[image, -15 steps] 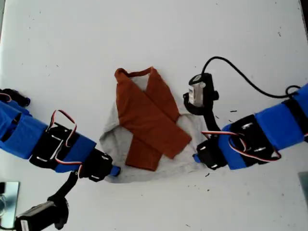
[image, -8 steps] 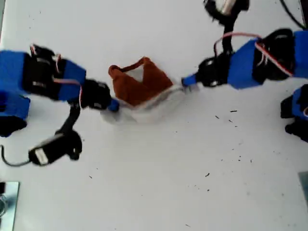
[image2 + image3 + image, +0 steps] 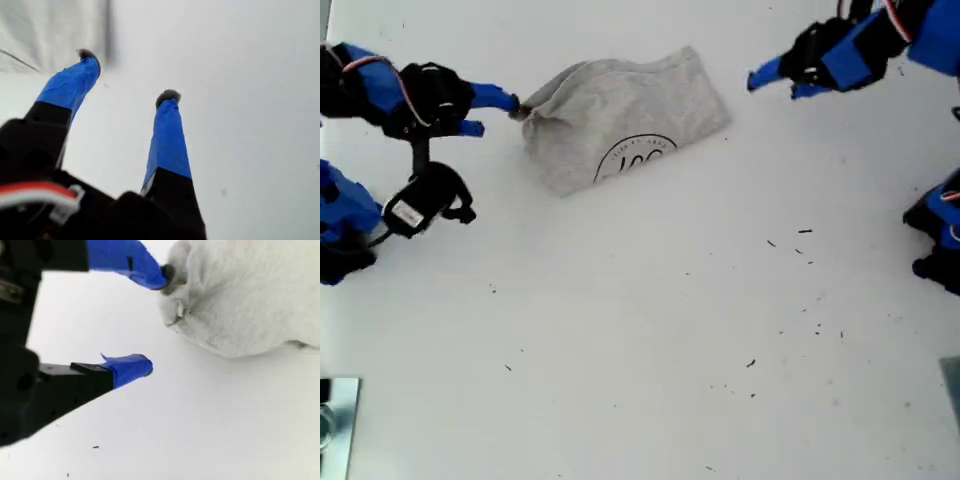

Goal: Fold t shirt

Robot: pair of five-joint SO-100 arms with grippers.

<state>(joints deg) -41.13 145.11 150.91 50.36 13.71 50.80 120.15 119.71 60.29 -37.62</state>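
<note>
The t shirt (image 3: pixel 620 120) lies as a folded grey bundle near the top of the exterior view, its black circular logo (image 3: pixel 635 158) facing up and no orange showing. My second gripper (image 3: pixel 498 113) is open at the bundle's corner toward the exterior view's left. In the second wrist view one fingertip (image 3: pixel 162 274) touches the t shirt (image 3: pixel 245 295) and the other stands apart on the table, with my second gripper (image 3: pixel 155 322) holding nothing. My first gripper (image 3: pixel 772 86) is open, off the bundle toward the exterior view's right. My first gripper (image 3: pixel 127 75) shows bare table between its fingers, with blurred grey cloth (image 3: pixel 45 30) beyond.
The white table (image 3: pixel 650 330) carries small black specks (image 3: pixel 805 240). A metal object (image 3: pixel 332 420) sits at the exterior view's bottom-left corner. A wrist camera (image 3: pixel 420 205) hangs below the arm at the exterior view's left. Blue and black arm parts (image 3: pixel 940 235) stand at its right edge.
Both grippers carried the hem up over the crossed orange sleeves, then opened and let go. The shirt now lies folded with its grey logo side up, farther up the exterior view.
</note>
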